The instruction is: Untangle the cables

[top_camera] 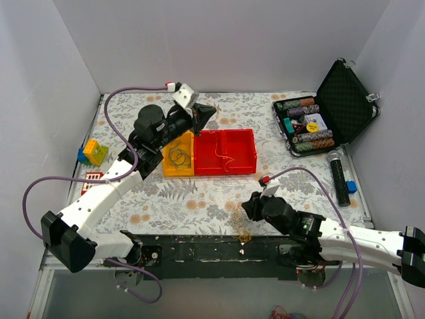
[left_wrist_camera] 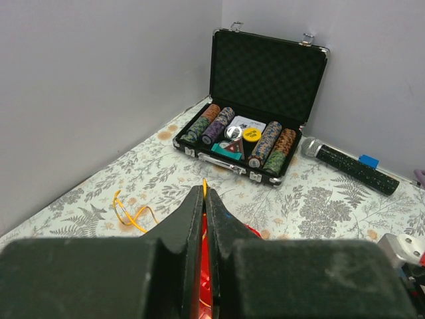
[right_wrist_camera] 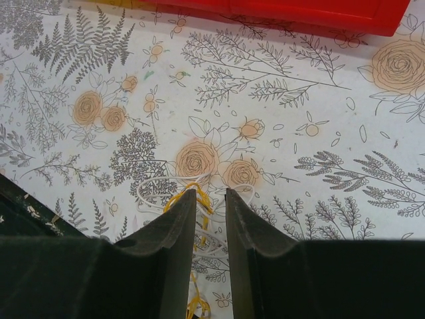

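My left gripper [top_camera: 210, 113] hangs above the back left corner of the red bin [top_camera: 226, 151]. In the left wrist view it [left_wrist_camera: 204, 194] is shut on a thin yellow cable [left_wrist_camera: 204, 186] whose tip sticks out between the fingertips. A loop of the same cable hangs from the gripper. My right gripper [top_camera: 248, 207] is low at the near edge, open with a narrow gap [right_wrist_camera: 211, 194], straddling a clump of yellow cable [right_wrist_camera: 202, 199] and white cable [right_wrist_camera: 151, 183], the same cable clump [top_camera: 240, 226]. A greenish coil [top_camera: 178, 157] lies in the yellow bin [top_camera: 188, 141].
An open black case of poker chips [top_camera: 332, 109] stands at the back right, also in the left wrist view [left_wrist_camera: 265, 73]. A black microphone [top_camera: 340, 178] lies beside it. Toy blocks [top_camera: 93, 153] sit at the left. A black rail [top_camera: 199, 247] runs along the near edge.
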### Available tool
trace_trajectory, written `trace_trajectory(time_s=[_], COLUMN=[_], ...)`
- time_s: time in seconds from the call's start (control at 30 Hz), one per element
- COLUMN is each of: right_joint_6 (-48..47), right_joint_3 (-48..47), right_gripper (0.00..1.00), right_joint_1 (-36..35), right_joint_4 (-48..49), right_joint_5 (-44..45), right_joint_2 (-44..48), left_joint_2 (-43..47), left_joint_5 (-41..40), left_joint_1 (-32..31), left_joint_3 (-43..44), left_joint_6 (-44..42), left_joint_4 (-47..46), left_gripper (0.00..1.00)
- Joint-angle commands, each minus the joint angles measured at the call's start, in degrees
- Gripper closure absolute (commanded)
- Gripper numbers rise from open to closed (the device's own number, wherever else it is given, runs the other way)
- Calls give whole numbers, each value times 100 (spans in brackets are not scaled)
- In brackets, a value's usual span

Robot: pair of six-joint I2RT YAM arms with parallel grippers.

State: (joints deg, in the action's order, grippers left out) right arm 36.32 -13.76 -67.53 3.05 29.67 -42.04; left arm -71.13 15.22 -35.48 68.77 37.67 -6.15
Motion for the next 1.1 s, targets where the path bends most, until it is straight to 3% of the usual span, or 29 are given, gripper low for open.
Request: trace_trajectory(time_s=[0.0,0.6,1.07], right_joint_6=[95,121,157], right_joint_3=[-30,58,110], right_gripper=[68,69,69], right_joint_1=[-24,-24,-24], right_joint_4=[117,91,64], right_joint_5=[144,179,162], right_joint_2=[117,196,311], left_joint_2=[21,-120,-15], left_joint_5=[-134,-178,-362], left_joint_1=[94,191,297], left_joint_3=[-136,479,-276], left_joint_6=[-190,-331,-488], left_joint_4=[-255,-598,-870], left_gripper=[100,100,100])
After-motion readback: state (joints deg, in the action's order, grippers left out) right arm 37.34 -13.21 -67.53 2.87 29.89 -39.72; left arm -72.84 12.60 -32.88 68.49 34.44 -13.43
